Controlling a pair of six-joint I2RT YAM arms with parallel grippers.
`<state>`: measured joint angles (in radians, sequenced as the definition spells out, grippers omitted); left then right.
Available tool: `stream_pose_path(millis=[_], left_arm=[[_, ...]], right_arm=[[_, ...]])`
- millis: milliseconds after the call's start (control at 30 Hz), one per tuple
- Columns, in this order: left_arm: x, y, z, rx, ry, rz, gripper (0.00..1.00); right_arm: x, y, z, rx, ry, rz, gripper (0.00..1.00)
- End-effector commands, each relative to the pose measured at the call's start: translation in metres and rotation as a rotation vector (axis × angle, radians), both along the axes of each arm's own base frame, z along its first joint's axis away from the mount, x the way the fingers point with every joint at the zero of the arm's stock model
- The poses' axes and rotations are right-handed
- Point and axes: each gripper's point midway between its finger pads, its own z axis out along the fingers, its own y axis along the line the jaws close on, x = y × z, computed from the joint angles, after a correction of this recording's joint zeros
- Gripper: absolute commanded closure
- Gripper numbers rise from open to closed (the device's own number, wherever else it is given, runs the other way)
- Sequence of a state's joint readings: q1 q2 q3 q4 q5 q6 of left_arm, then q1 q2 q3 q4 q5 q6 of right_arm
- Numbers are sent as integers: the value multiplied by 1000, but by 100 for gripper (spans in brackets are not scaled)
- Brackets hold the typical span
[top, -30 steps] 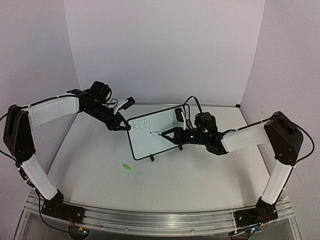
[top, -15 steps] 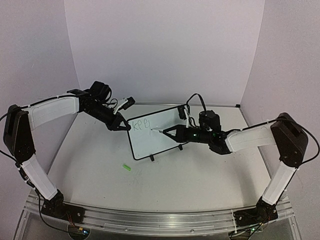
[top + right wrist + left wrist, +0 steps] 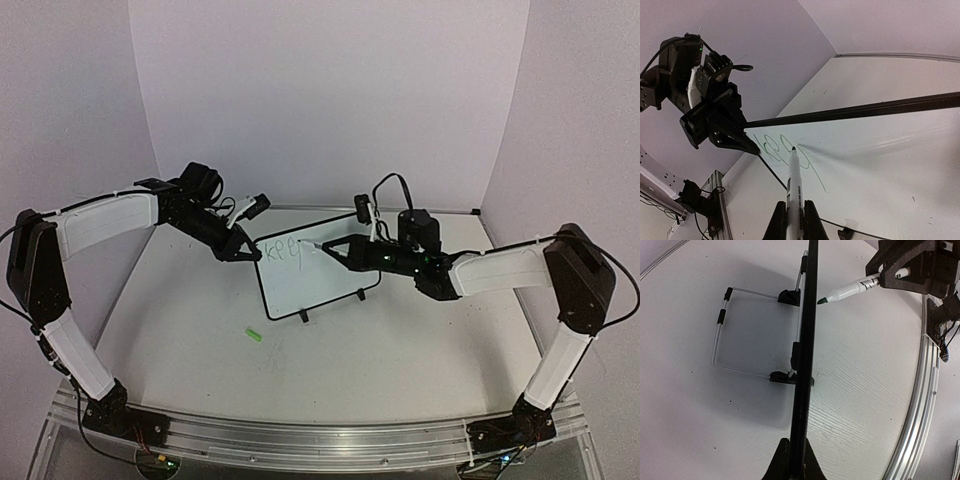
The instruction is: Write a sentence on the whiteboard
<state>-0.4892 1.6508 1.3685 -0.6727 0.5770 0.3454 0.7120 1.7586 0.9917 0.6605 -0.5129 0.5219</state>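
The whiteboard (image 3: 325, 280) stands upright on the table, and in the left wrist view it shows edge-on as a black line (image 3: 807, 340). My left gripper (image 3: 250, 253) is shut on its left frame edge (image 3: 795, 460). The sentence (image 3: 283, 250) is a few green letters at the board's top left, with a long slanting stroke (image 3: 810, 172) running down from the last one. My right gripper (image 3: 342, 247) is shut on a white marker (image 3: 794, 185). The marker's tip (image 3: 792, 148) sits at the last letter, touching the board or just off it.
A small green cap (image 3: 253, 336) lies on the table in front of the board's left corner. The board's wire stand (image 3: 720, 335) and black feet (image 3: 303, 316) sit behind and under it. Purple walls close in the back and both sides.
My right gripper has moved up and back, lifting the marker tip from below the letters up to their line. The left gripper and the board have stayed still.
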Motion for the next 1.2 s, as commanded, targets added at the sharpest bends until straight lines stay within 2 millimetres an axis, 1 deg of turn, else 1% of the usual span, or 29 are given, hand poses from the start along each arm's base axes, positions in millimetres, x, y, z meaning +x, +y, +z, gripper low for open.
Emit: stream_pose_path(millis=[0,233,533,700,800,900,1067,1167], left_arm=[[8,7,-9,65,-21,9,100],[8,7,-10,68,-19,10,100],[8,7,-9,66,-21,10,100],[8,7,-9,66,-22,10,100],[8,7,-9,66,-22,10,100],[8,7,-9,66,-22,9,100],[8,8,-9,67,-23,11,100],[8,8,-10,68,-21,11,100]], right_arm=[[12,5,16,29,-56,-21,100],[17,4,13,25,-51,-38,100],[18,-15,13,8,-67,-135,100],[16,-19,10,0,-62,-145,100],[15,-17,8,-1,-56,-129,100],[12,-9,3,0,-38,-84,100],[9,-2,-14,-18,4,-38,100],[8,-1,-21,-25,20,-26,100]])
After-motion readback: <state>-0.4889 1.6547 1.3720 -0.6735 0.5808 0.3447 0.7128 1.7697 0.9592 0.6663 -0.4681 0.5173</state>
